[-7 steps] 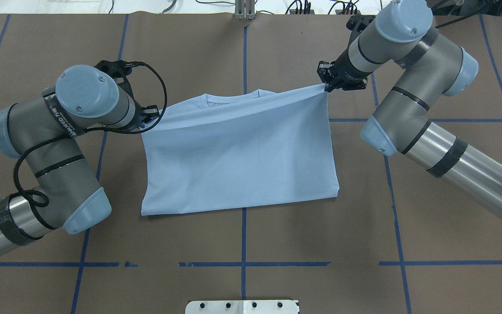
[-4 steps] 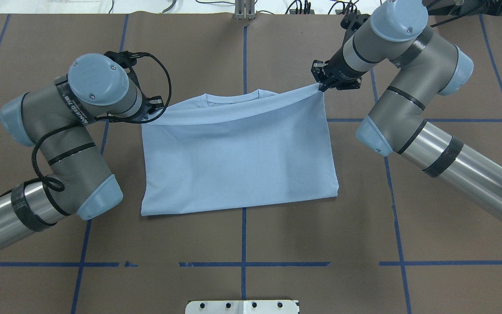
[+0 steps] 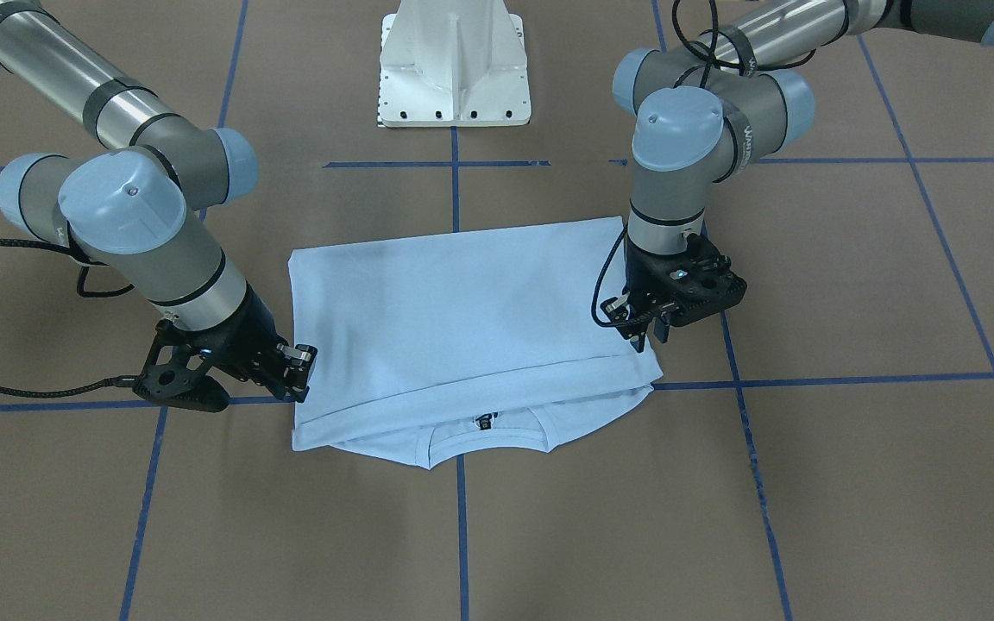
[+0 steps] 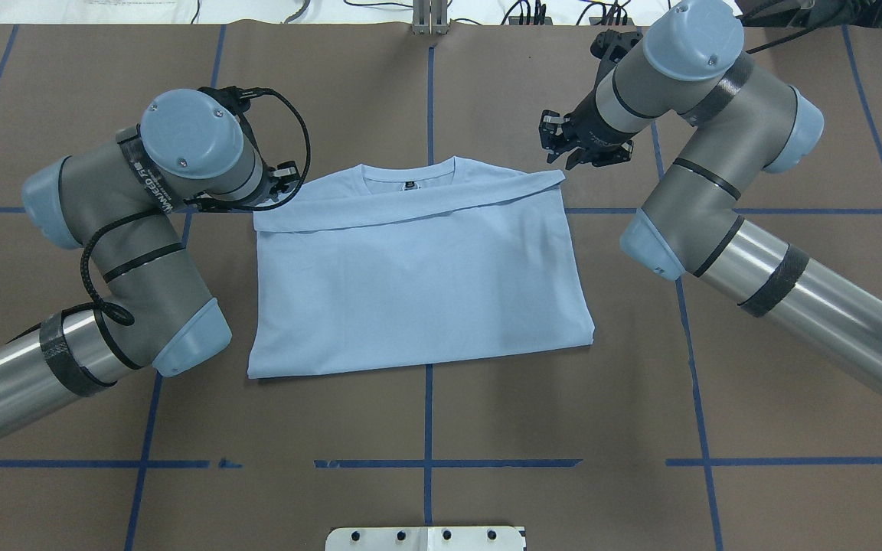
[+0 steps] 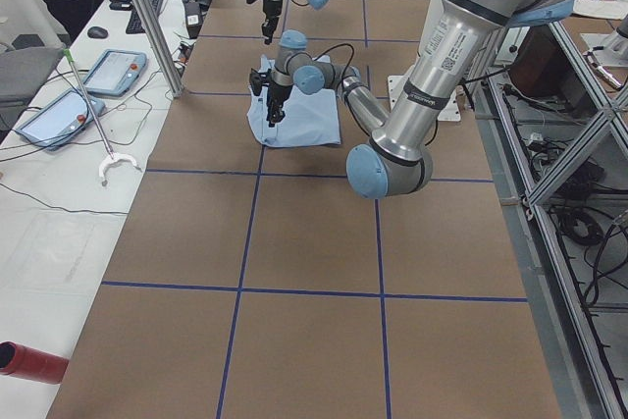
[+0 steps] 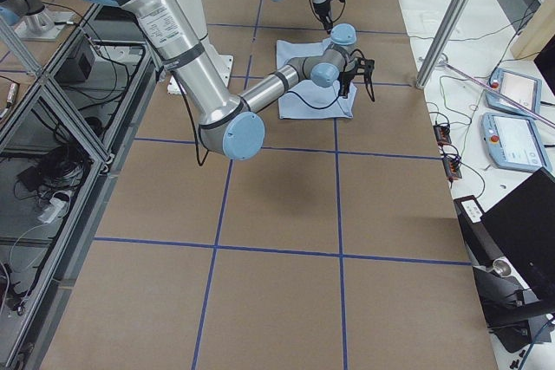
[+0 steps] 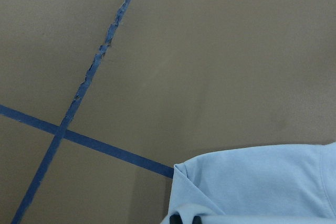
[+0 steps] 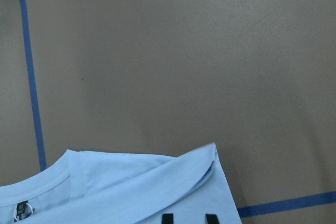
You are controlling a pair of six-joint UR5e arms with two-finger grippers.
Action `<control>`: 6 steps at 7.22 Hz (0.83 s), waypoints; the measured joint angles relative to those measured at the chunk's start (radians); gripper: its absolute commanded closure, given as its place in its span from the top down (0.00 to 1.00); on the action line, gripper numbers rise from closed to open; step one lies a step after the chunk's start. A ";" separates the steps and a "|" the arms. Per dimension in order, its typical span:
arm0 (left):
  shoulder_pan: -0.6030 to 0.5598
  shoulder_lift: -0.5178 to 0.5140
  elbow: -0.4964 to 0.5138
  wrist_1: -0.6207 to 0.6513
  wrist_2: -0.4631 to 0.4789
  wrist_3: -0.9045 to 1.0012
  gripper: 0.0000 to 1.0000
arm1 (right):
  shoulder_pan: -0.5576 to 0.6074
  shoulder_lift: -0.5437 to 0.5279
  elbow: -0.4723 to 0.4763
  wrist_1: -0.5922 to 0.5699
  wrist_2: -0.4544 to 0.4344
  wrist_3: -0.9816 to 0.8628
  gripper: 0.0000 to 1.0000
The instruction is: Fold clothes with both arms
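The pale blue T-shirt [image 4: 418,283] lies flat on the brown table, its lower part folded up over the chest. The collar [image 4: 408,172] and black neck label [image 3: 485,422] show beyond the folded hem. My right gripper [image 4: 563,151] is open and empty, just past the shirt's far right corner; its two fingertips [image 8: 167,217] stand apart in the right wrist view. My left gripper [image 3: 642,338] hovers over the far left corner and holds no cloth. Its fingertips [image 7: 176,219] show slightly apart at the shirt's edge, and it is hidden under the wrist in the overhead view.
Blue tape lines [image 4: 427,92] cross the brown table cover. The white pedestal base [image 3: 454,69] stands on the robot's side of the shirt. Bare table lies beyond the collar [image 3: 462,535]. An operator and desks with tablets show in the side views.
Both grippers carried the folded hem toward the collar, then let it go. The right corner dropped flat and the right gripper moved clear. The left arm swung further in.
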 measured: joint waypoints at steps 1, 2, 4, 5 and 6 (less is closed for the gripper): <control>0.000 -0.012 0.008 0.001 0.003 -0.025 0.99 | -0.003 -0.001 0.000 0.000 0.001 -0.003 1.00; 0.000 -0.019 0.007 0.002 0.003 -0.038 0.99 | -0.005 -0.005 0.011 0.001 0.003 -0.006 1.00; 0.000 -0.023 -0.044 0.009 -0.005 -0.050 0.99 | -0.038 -0.076 0.129 0.001 -0.002 0.001 1.00; 0.004 -0.019 -0.073 0.011 -0.012 -0.068 0.99 | -0.074 -0.154 0.218 0.001 -0.009 0.004 1.00; 0.012 -0.015 -0.092 0.012 -0.021 -0.099 0.99 | -0.116 -0.236 0.291 0.001 -0.016 0.005 1.00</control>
